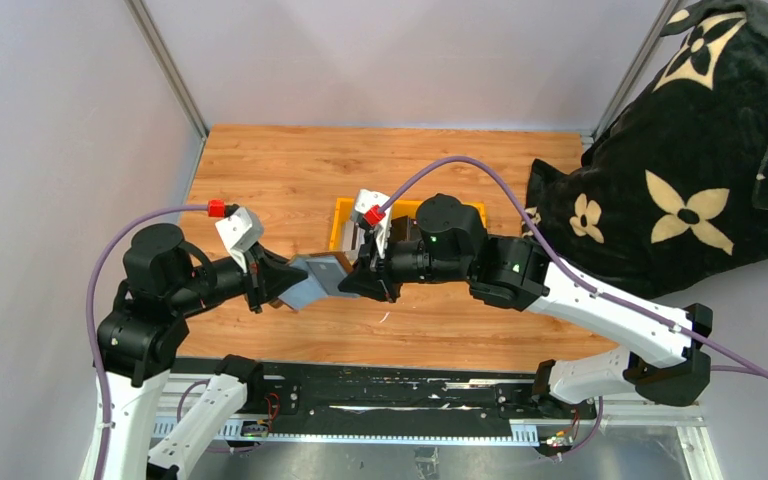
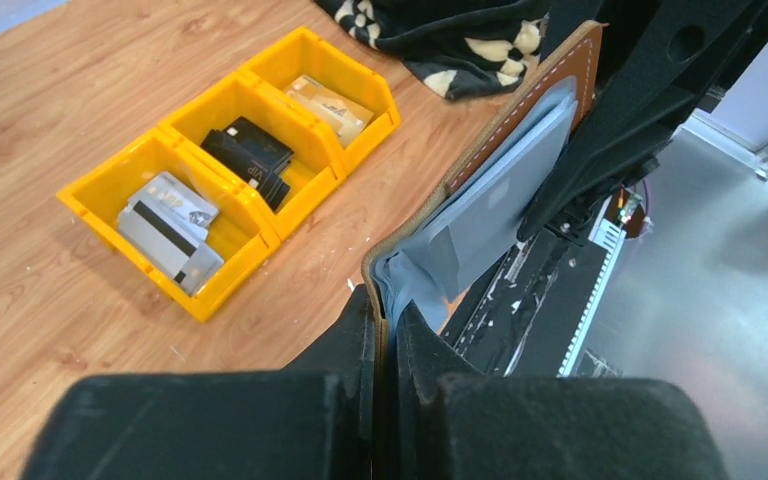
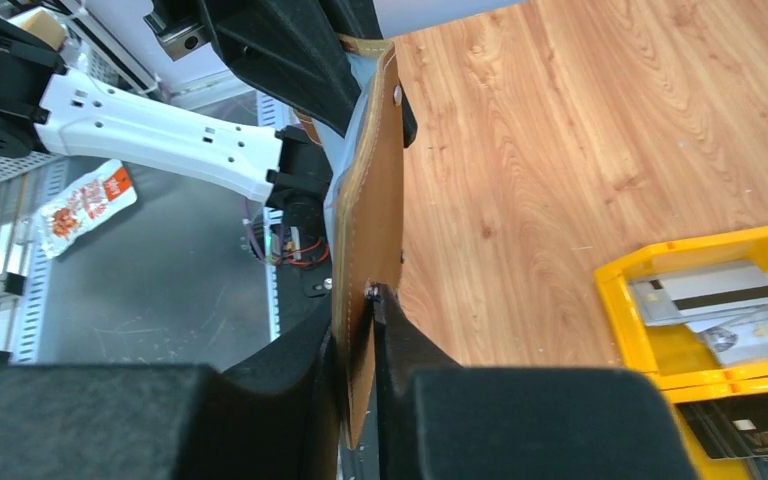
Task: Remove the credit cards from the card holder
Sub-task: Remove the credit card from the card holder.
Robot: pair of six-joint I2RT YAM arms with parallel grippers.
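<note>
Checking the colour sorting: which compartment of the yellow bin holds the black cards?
The middle compartment of the yellow bin: the black cards lie there, while one end compartment holds silvery-grey cards and the other tan cards.

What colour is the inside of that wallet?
Silvery grey-blue inside the brown card holder, clearest in the left wrist view.

1 card holder (image 2: 505,190); 1 yellow 3-compartment bin (image 2: 235,282).
</note>
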